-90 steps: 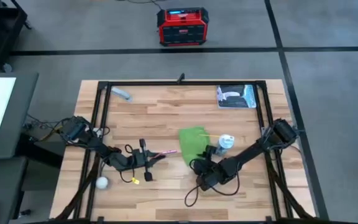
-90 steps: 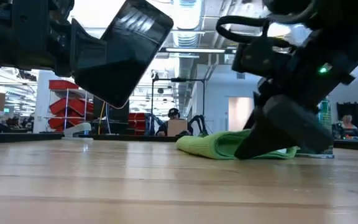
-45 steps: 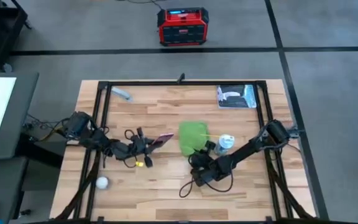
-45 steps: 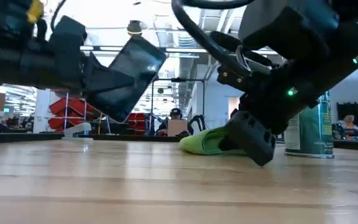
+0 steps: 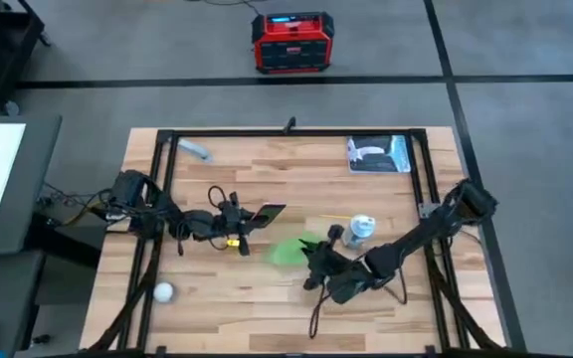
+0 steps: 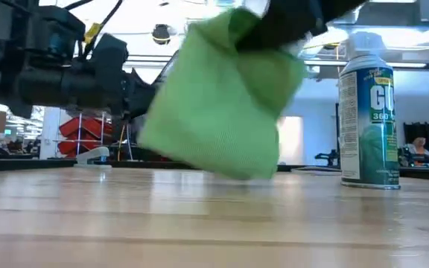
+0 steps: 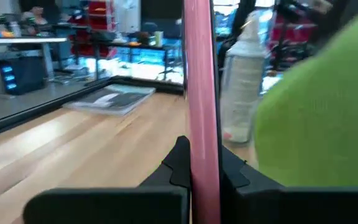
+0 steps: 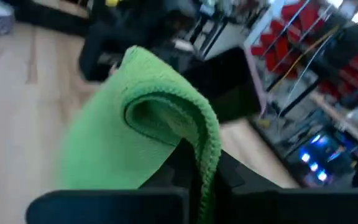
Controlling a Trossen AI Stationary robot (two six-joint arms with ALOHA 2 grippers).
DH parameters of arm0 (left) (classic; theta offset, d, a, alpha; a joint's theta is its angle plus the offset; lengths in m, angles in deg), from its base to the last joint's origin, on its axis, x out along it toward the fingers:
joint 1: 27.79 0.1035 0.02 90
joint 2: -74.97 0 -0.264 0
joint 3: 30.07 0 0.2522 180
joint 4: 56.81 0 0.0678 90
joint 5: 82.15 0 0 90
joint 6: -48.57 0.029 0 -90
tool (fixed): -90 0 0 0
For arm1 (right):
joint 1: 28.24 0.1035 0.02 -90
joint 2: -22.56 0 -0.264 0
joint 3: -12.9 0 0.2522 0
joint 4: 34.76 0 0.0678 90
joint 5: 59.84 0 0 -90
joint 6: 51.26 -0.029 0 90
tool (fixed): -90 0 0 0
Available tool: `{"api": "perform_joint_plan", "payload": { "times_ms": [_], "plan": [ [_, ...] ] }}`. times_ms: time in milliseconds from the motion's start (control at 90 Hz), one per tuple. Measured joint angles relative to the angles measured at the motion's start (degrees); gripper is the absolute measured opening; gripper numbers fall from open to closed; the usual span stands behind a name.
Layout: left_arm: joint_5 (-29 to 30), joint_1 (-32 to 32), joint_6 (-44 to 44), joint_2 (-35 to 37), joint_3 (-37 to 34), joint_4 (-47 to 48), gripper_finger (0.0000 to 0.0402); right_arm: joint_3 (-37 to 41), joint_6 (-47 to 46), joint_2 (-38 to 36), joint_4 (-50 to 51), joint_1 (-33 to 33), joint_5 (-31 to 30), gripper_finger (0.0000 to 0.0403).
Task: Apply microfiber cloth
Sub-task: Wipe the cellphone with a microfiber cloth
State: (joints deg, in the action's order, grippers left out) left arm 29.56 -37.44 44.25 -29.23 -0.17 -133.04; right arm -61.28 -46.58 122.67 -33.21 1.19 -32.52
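Right gripper (image 5: 318, 261), near the middle of the wooden worktop (image 5: 296, 318) and a little toward its front edge: fingers closed on a fold of the bright green microfiber cloth (image 5: 288, 252), which hangs lifted off the wood, draped and swinging free in the low view. Left gripper (image 5: 250, 220), just to the left of the cloth: clamped on the edge of a thin black phone with a pink rim (image 5: 268, 213), held up off the wood with its dark face turned toward the cloth.

Step in hand, by the look of it: carrying the cloth across to the phone's face, not yet touching. Next move likely calls for closing the small gap, laying the loose part of the cloth flat against the glass, and keeping the phone steady while wiping.

Tall white-and-teal spray can (image 5: 363, 229) upright just beside the right arm, on its far side; worth avoiding on any swing back. Blue-and-white flat packet (image 5: 378, 153) near the far right corner, small white ball (image 5: 163, 291) near the front left corner, both well apart. Open wood along the front edge and between the arms.
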Motion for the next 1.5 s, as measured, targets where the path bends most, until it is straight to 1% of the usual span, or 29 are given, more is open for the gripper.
{"api": "perform_joint_plan", "payload": {
  "times_ms": [156, 344, 444, 500, 656, 711, 911, 1033, 1211, 1278, 1356, 1500],
  "plan": [
    [-3.5, -0.2, 0.1, 0.0, 2.8, 0.0, 0.0002, 0.0, 7.9, -1.3, -4.7, -2.7, 0.0, 0.0000],
    [-3.4, 0.3, -0.2, 0.0, 3.6, 0.0, 0.0002, 0.0, 16.7, -1.4, -13.5, -3.9, 1.1, 0.0000],
    [-3.2, 1.0, -0.9, 0.0, 3.6, 0.1, 0.0002, 0.0, 18.1, -1.4, -14.5, -4.6, 1.5, 0.0000],
    [-2.8, 1.2, -1.0, 0.0, 3.6, 0.1, 0.0002, 0.0, 18.0, -1.3, -14.9, -5.1, 2.9, 0.0000],
    [-2.3, 1.5, -0.9, 0.0, 4.4, 0.1, 0.0002, 0.0, 13.6, -1.4, -14.2, -7.0, 8.7, 0.0000],
    [-2.3, 1.5, -0.6, 0.0, 5.1, 0.0, 0.0002, 0.0, 11.2, -1.4, -12.8, -7.5, 11.4, 0.0000],
    [-2.3, 1.5, 0.8, 0.0, 6.1, 0.0, 0.0002, 0.0, 1.1, -1.4, -5.3, -8.7, 17.7, 0.0000],
    [-2.3, 1.5, 0.8, 0.0, 6.3, 0.0, 0.0002, 0.0, -4.3, -1.4, -0.4, -8.9, 19.8, 0.0000],
    [-2.3, 1.5, 0.7, 0.0, 6.3, 0.0, 0.0002, 0.0, -9.2, -1.3, 2.1, -9.8, 25.8, 0.0000],
    [-2.3, 1.5, 0.7, 0.0, 6.3, 0.1, 0.0002, 0.0, -9.2, -1.3, 1.8, -9.8, 25.0, 0.0000],
    [-2.3, 1.5, 0.7, 0.0, 6.3, 0.1, 0.0002, 0.0, -7.3, -1.3, 0.6, -9.7, 21.3, 0.0000],
    [-2.3, 1.5, 0.6, 0.0, 6.3, 0.5, 0.0002, 0.0, 3.2, -1.3, -7.9, -8.5, 12.4, 0.0000]
  ]
}}
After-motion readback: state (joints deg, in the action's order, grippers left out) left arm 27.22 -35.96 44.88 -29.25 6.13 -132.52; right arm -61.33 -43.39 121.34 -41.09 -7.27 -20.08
